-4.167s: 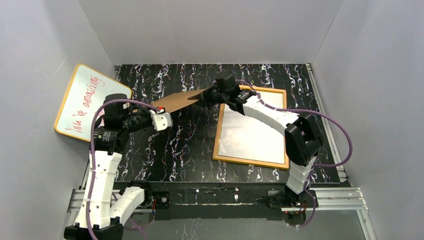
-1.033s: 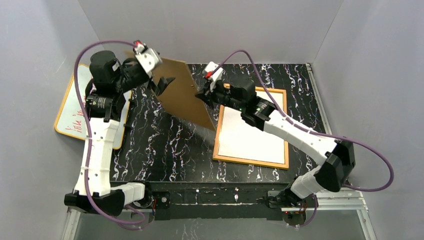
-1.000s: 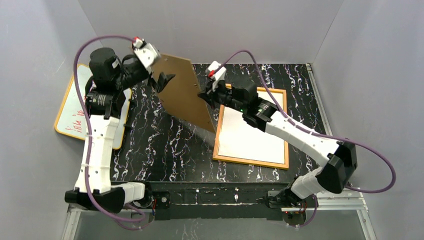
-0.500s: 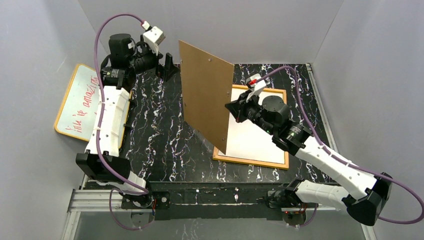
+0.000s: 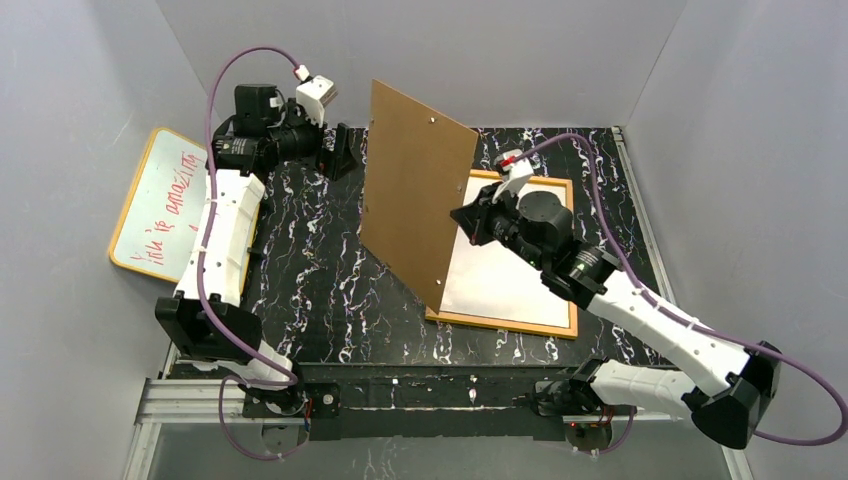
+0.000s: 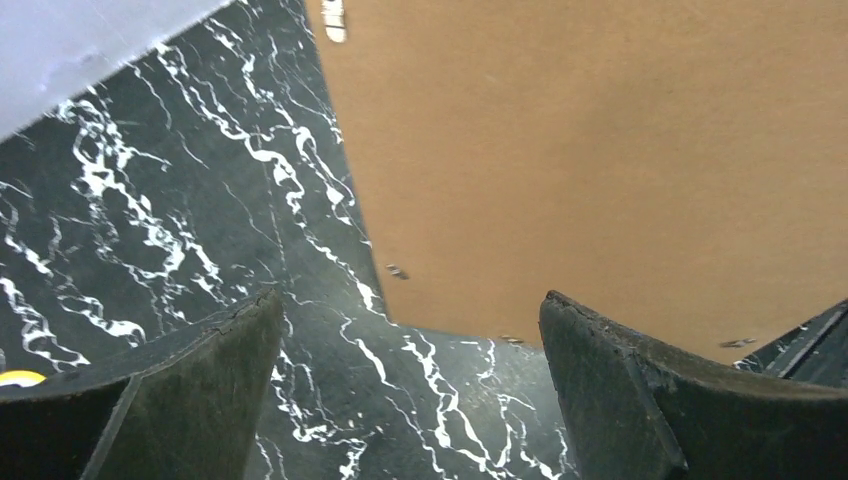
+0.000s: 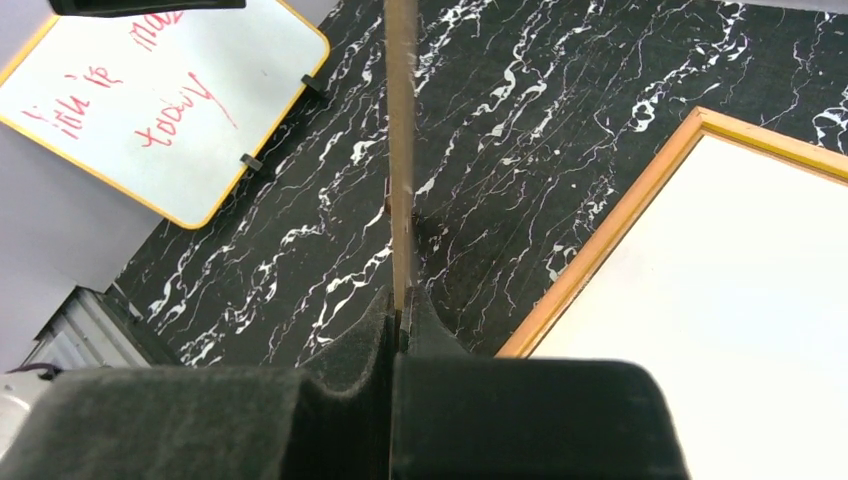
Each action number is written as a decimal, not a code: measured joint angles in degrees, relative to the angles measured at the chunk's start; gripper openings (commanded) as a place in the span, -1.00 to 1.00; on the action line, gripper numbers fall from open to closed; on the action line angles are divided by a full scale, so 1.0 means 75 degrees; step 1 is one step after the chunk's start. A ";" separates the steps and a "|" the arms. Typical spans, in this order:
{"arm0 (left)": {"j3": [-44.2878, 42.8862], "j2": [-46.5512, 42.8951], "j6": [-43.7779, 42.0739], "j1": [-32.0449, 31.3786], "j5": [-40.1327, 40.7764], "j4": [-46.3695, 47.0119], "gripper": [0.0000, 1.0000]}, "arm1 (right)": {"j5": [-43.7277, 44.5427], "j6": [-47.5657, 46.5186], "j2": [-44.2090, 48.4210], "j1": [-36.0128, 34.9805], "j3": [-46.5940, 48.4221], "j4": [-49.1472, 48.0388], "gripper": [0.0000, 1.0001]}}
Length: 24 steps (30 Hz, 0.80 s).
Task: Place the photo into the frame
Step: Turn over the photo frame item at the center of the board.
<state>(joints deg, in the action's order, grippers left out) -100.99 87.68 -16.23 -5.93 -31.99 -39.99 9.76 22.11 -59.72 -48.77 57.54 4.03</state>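
Brown backing board [image 5: 415, 190] — upright on edge, pinched by right gripper [image 5: 470, 222]. Just rightward, frame [image 5: 505, 325] lies flat, long axis near-to-far — left gripper [image 5: 340, 153] wide, empty.

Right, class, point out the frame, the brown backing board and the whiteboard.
frame [image 5: 500, 323]: top view, on its lower orange border.
brown backing board [image 5: 415, 195]: top view, middle of its brown face.
whiteboard [image 5: 165, 205]: top view, on its white writing surface.

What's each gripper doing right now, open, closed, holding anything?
Left gripper: open, holding nothing.
Right gripper: shut on the edge of the board, holding it upright.
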 measured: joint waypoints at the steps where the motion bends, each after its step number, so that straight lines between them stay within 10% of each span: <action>1: -0.0006 0.0067 0.0111 -0.0020 0.0020 -0.0093 0.96 | 0.0038 0.0041 -0.0131 0.0003 0.0041 -0.0003 -0.97; 24: 0.0102 0.0653 -0.0697 -0.0154 0.0656 -0.0778 0.96 | -0.0388 0.0245 -0.1405 0.0688 0.1545 0.1055 -0.97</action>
<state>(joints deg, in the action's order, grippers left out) -100.22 92.58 -21.45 -7.09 -27.07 -45.82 6.85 23.94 -70.26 -43.62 69.12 11.94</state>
